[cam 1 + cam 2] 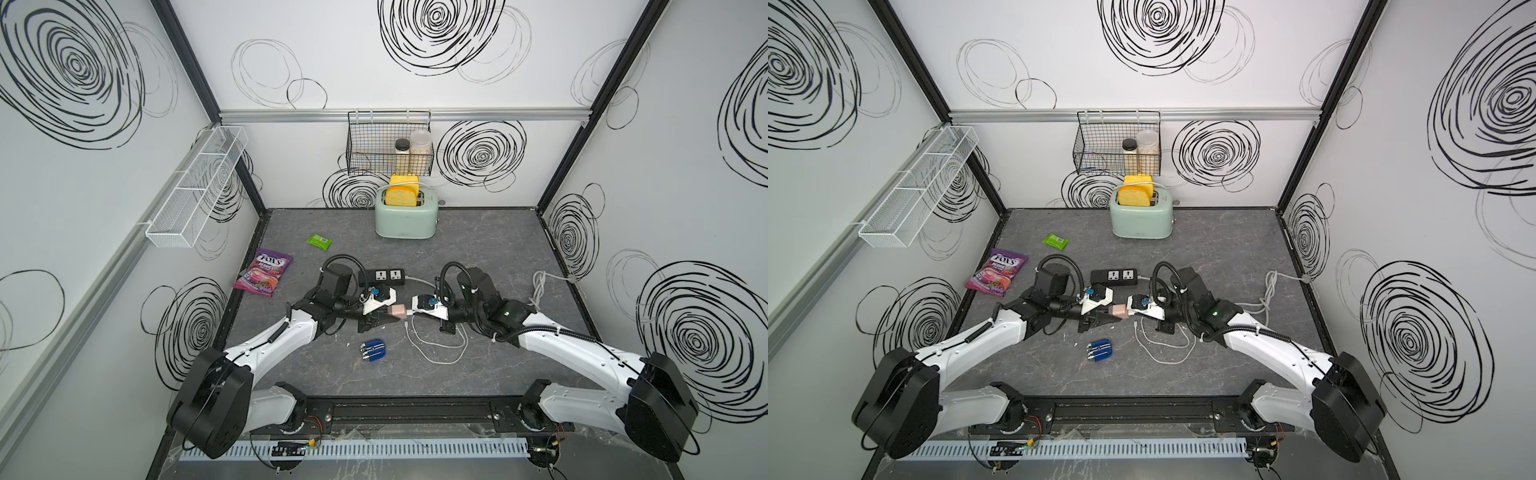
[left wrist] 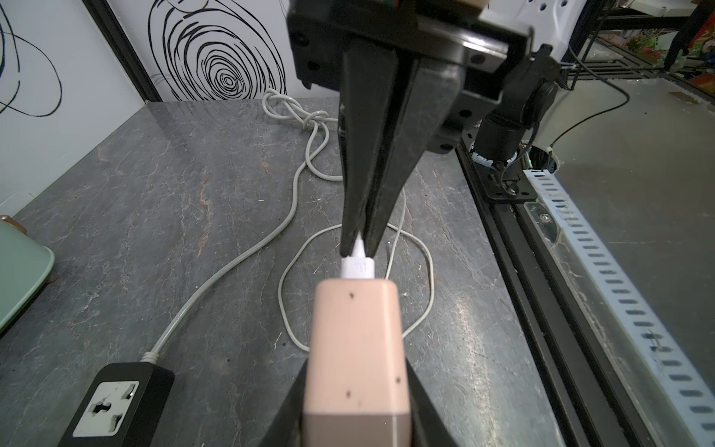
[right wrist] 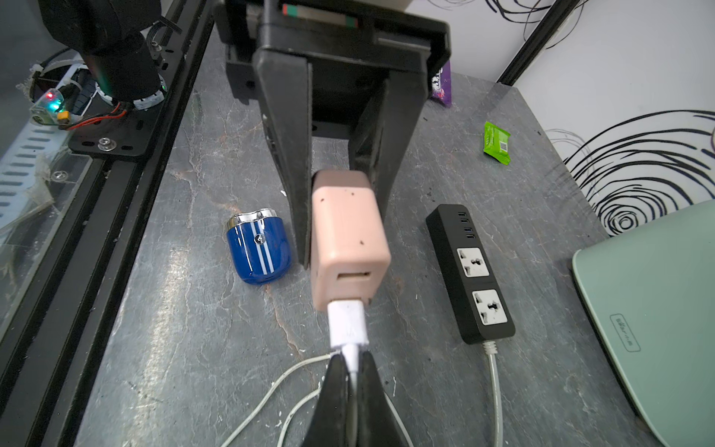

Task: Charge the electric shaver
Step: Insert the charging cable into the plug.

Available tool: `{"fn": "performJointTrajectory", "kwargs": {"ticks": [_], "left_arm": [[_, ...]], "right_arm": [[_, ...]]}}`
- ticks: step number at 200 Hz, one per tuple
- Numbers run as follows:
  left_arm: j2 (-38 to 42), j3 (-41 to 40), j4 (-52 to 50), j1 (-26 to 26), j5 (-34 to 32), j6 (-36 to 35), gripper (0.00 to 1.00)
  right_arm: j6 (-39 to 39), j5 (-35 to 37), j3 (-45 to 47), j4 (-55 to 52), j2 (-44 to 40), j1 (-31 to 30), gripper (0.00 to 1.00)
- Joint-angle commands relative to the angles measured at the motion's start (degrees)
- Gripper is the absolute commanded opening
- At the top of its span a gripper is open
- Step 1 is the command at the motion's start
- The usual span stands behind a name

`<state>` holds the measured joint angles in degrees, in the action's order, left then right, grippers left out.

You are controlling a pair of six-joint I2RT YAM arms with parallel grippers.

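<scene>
The electric shaver (image 3: 258, 249) is shiny dark blue with white stripes and silver heads. It lies on the near side of the table (image 1: 498, 249). The left gripper (image 3: 342, 242) squeezes the pink charger (image 3: 350, 216). The right gripper (image 2: 358, 251) pinches the white plug (image 2: 358, 268).

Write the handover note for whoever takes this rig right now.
Left gripper: shut on the pink charger adapter.
Right gripper: shut on the white USB cable, just behind its plug.
Done: the plug sits in one of the adapter's two ports. How deep it goes is unclear.
Electric shaver: lying on the table, untouched, with nothing connected to it.
Black power strip: on the table, both sockets empty.
Left to do: probably plug the adapter into the strip, then connect the cable's free end to the shaver.
</scene>
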<state>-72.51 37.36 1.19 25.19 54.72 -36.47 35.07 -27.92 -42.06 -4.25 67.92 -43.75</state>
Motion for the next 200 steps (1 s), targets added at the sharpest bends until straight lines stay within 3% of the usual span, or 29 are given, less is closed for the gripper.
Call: {"fn": "performJointTrajectory", "kwargs": {"ticks": [1, 34, 76, 88, 98, 110, 138, 156, 184, 200], "left_arm": [[0.9, 1.9, 4.5, 1.7, 8.7, -3.5, 0.00], [1.9, 1.5, 7.3, 1.2, 8.9, -1.1, 0.00], [1.4, 1.7, 4.1, 0.8, 5.9, -3.7, 0.00], [1.2, 1.2, 4.7, 0.0, 5.3, -3.1, 0.00], [1.1, 1.0, 5.3, -0.7, 4.1, -2.6, 0.00], [0.8, 0.5, 6.2, -1.5, 2.1, -1.4, 0.00], [1.1, -1.8, 15.3, -3.3, -1.4, 6.4, 0.00], [0.1, -2.4, 20.4, -3.3, -4.8, 11.7, 0.00], [-2.7, -1.0, 22.7, -3.2, -9.6, 17.5, 0.00], [-3.7, -0.5, 24.7, -3.0, -10.8, 21.1, 0.00]], "right_arm": [[-1.1, -3.8, -0.2, 8.3, -0.3, -2.2, 0.01], [-1.3, -5.2, -1.0, 8.8, 0.5, -2.1, 0.01], [-1.8, -4.3, -1.7, 8.1, 1.7, -2.1, 0.05], [-2.5, -2.5, -2.0, 7.2, 1.5, -1.9, 0.12], [-3.7, -0.8, -2.1, 6.4, 1.1, -1.4, 0.28], [-6.1, 0.2, -2.3, 5.3, 0.3, 0.1, 0.39], [-15.0, -1.8, -2.4, 3.8, -3.6, 3.2, 0.53], [-21.8, -1.9, 0.4, 8.3, -7.7, 3.1, 0.66], [-39.0, 0.7, 3.6, 17.1, -13.4, 2.8, 0.80], [-51.1, 5.2, 5.2, 23.1, -14.7, 2.3, 0.83]]}}
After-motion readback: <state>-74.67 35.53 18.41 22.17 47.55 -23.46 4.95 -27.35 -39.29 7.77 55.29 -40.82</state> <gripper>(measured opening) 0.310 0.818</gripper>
